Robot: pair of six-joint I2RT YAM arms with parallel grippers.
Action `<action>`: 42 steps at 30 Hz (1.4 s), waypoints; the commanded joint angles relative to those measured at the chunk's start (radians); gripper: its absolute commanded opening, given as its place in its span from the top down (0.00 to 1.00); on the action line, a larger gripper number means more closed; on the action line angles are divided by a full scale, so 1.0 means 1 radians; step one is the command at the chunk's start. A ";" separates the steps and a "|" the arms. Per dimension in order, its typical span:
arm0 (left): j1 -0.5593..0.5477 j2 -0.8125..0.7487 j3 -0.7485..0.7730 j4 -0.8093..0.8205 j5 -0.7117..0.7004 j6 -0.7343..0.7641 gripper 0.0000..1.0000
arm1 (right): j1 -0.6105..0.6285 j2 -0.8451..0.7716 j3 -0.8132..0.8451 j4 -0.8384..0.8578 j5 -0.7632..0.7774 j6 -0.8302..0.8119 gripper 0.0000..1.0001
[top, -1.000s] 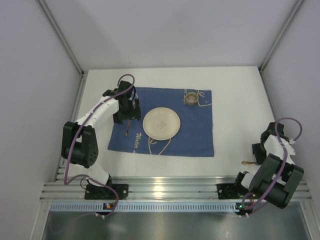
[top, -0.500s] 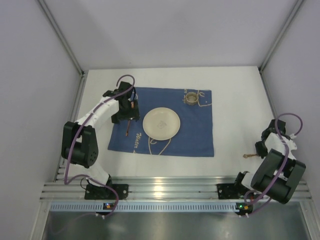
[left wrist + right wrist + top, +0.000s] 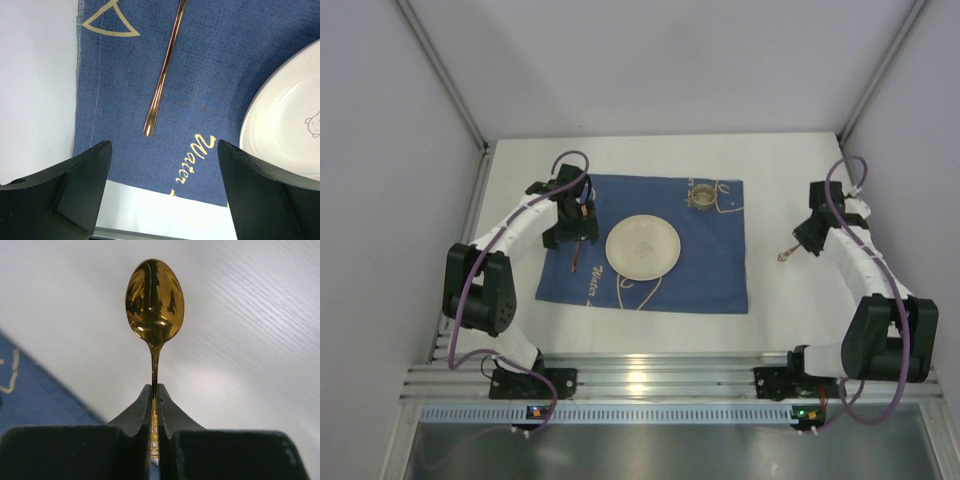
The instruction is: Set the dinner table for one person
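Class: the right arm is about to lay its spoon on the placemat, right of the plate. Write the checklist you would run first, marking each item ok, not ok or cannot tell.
1. Right gripper shut on the spoon by its handle: ok.
2. Spoon straight in the jaws, bowl pointing forward: ok.
3. Placemat bare directly to the right of the plate: ok.
4. Left gripper open, holding nothing: ok.
5. Utensil lying flat on the placemat left of the plate: ok.
6. That utensil is a fork: cannot tell, only its handle shows clearly.
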 commanded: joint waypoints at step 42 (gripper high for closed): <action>0.010 -0.261 -0.078 -0.044 -0.128 -0.074 0.02 | 0.734 0.300 0.449 0.004 0.028 -0.257 0.41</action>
